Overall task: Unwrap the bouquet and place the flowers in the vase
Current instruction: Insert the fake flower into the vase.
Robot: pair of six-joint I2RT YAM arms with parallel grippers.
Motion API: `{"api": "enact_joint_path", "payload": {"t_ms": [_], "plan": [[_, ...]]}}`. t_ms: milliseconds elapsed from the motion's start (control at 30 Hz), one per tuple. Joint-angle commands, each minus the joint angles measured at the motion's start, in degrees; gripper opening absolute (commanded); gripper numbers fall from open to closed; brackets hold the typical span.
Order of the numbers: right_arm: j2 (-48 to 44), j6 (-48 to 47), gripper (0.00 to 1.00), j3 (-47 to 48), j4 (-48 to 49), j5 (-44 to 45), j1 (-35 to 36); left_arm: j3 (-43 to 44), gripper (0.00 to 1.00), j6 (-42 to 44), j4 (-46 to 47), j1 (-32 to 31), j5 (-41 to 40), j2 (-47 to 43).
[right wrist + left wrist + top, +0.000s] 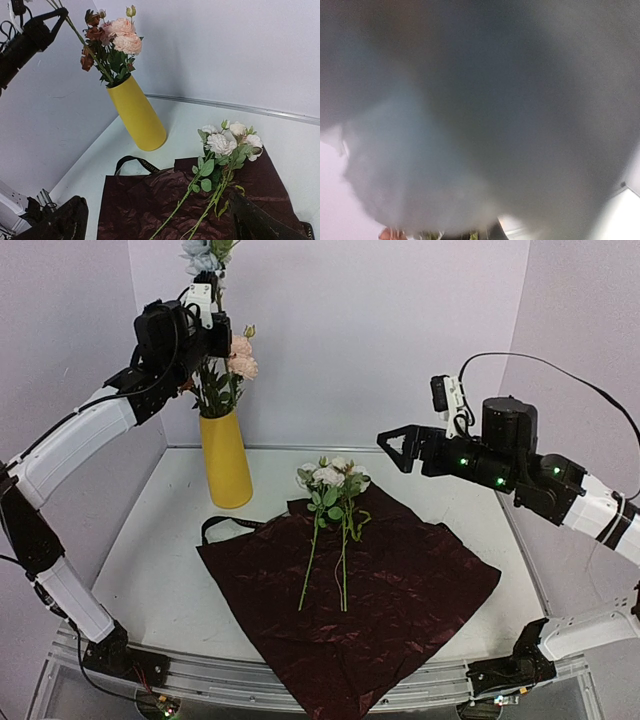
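Two dark fingers of the right gripper [395,448] sit closest to its own camera, at 7 and 5 o'clock in that view, wide apart with nothing between them. I think they are spread so they can pick up a stem. Just ahead of them lie the white and cream roses with long green stems [227,145]. They rest on the crinkled dark red wrapping paper [150,200], which is spread flat on the white table [160,560]. Their heads point to 12 o'clock and their stems to 6, so a stem is easy to pinch from above. A thin black ribbon [131,161] loops off the paper's edge at 10 o'clock.

The left gripper [61,14] is high up, at 11 o'clock in the top view. Its fingers are pinched tight on the green stem of a pale blue rose [203,254]. The stem runs down among the leaves at the mouth of the tall yellow cone-shaped vase [225,465]. I think it is held high so the long stem can slide in straight. Its own camera shows only a grey blur. Pink and rust-coloured roses [122,35] already stand in the vase, which is upright at 10 o'clock from the paper, near the back wall. The job looks more than half done: paper open, some flowers in, the ones on the paper not yet moved.
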Motion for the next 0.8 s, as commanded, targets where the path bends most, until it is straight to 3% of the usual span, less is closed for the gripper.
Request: {"api": "enact_joint_path", "payload": {"t_ms": [0, 233, 767], "plan": [[1.75, -4.93, 0.98, 4.42, 0.27, 2.82, 0.14, 7.09, 0.0, 4.0, 5.32, 1.21, -0.53, 2.49], [6.25, -8.08, 0.98, 8.64, -0.62, 3.45, -0.87, 9.23, 0.0, 4.16, 5.31, 1.91, -1.9, 4.36], [7.4, -7.63, 0.98, 8.15, -0.81, -0.17, -5.01, 1.66, 0.0, 7.11, 5.56, 2.51, -4.74, 4.14]]}}
